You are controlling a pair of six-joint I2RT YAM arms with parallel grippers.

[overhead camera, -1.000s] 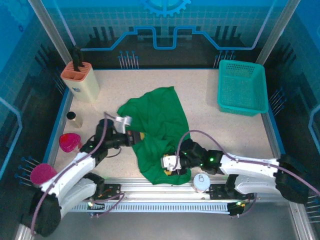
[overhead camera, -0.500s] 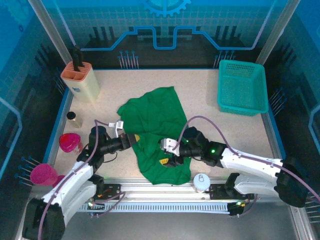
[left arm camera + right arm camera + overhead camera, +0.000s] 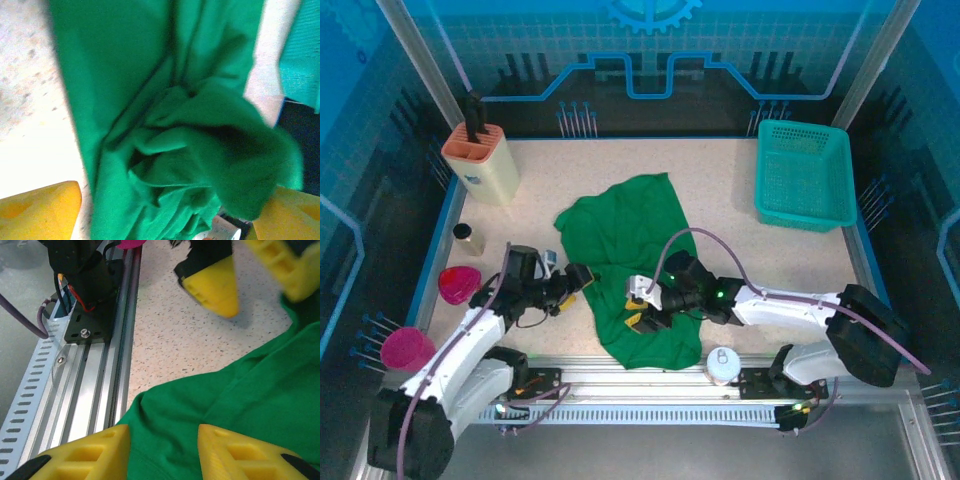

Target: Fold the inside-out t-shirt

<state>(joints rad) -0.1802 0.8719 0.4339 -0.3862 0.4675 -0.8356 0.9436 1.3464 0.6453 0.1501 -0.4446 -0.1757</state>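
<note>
Lying crumpled: green t-shirt (image 3: 630,230)

table (image 3: 790,262): speckled beige | walls (image 3: 520,45): blue translucent panels | rail (image 3: 620,377): aluminium

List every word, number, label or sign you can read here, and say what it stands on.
Nothing here reads as clear text.
On the cream holder: a small blue mark, too small to read.
On the white cap by the near rail: a dark symbol, too small to read.
On the green t-shirt: no print or label showing.
</note>
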